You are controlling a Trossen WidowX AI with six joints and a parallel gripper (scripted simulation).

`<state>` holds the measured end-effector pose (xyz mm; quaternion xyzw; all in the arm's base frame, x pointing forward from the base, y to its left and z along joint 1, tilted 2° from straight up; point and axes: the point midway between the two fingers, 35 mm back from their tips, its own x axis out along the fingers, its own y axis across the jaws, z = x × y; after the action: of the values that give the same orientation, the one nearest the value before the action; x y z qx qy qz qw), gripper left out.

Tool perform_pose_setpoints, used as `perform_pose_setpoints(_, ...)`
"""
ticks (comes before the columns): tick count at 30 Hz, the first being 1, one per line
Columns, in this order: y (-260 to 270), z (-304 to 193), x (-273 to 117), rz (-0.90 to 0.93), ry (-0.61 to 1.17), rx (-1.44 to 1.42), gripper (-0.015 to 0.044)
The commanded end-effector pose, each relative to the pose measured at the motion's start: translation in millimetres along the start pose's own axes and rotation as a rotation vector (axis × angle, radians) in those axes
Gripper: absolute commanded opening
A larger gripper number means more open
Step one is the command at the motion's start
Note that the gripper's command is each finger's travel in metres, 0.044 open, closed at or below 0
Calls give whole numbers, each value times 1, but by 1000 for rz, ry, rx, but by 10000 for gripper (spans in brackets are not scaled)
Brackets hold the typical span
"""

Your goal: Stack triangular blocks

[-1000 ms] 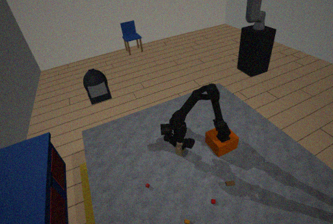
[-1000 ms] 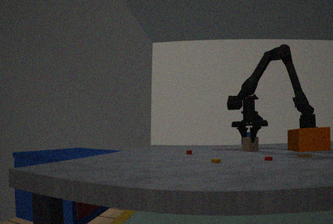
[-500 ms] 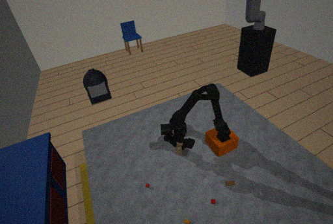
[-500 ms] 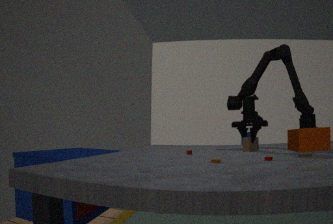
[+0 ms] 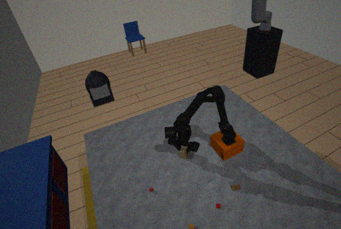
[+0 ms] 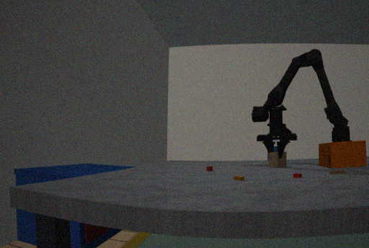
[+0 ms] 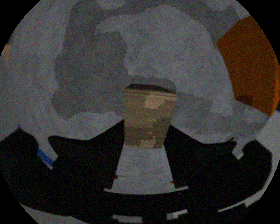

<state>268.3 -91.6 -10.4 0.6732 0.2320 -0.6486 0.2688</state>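
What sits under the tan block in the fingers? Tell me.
The tan block held in the gripper rests low on the grey table. Whether a second triangular block lies beneath it cannot be told; the fingers cover its lower sides.

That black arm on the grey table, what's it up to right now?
The arm's tool is closed on a tan wooden block that sits low on the grey table, near the arm's orange base. It appears to be a triangular piece of the square block. A few small red and yellow bits lie scattered nearer the table's front edge.
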Motion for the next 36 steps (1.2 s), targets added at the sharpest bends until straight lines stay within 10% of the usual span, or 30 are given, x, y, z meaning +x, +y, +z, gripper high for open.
perform_pose_setpoints(1, 0, 0, 0, 1, -1, -2, 0)
perform_pose_setpoints(19, 0, 0, 0, 0, 0, 0, 440)
perform_pose_setpoints(29, 1, 0, -3, 0, 0, 0, 440)
perform_pose_setpoints(36, 2, -1, -100, 0, 1, 0, 440)
